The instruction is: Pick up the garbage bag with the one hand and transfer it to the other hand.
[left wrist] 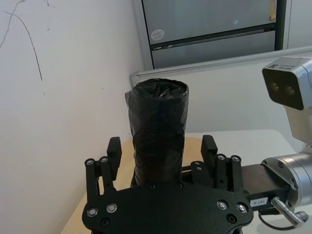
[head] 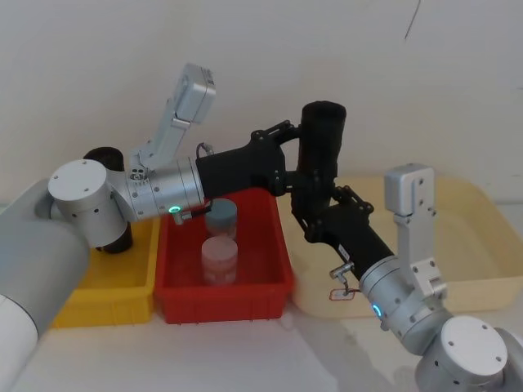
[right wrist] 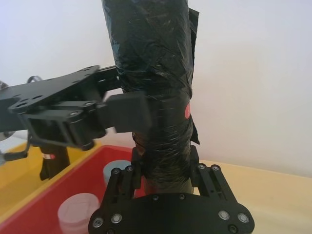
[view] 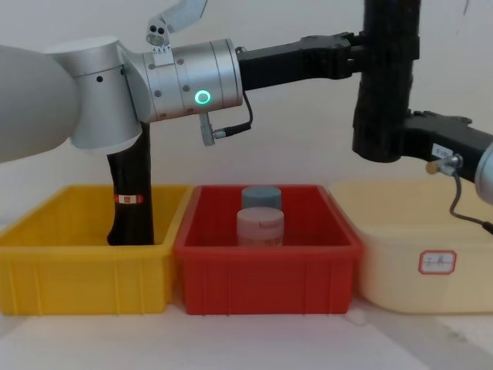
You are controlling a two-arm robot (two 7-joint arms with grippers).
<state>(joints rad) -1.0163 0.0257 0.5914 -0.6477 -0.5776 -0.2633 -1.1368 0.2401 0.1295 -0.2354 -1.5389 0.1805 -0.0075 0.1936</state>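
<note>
Down by the cream bin [head: 221, 287] is where the garbage bag [head: 321, 147] could fall, if our right gripper [right wrist: 165, 158] holds it too softly. The bag stands up in the air. Our right gripper's fingers [right wrist: 193, 157] squeeze its low end. Our left gripper [left wrist: 161, 146] has its fingers [left wrist: 114, 148] on each side of the middle, a little apart, we think.
</note>
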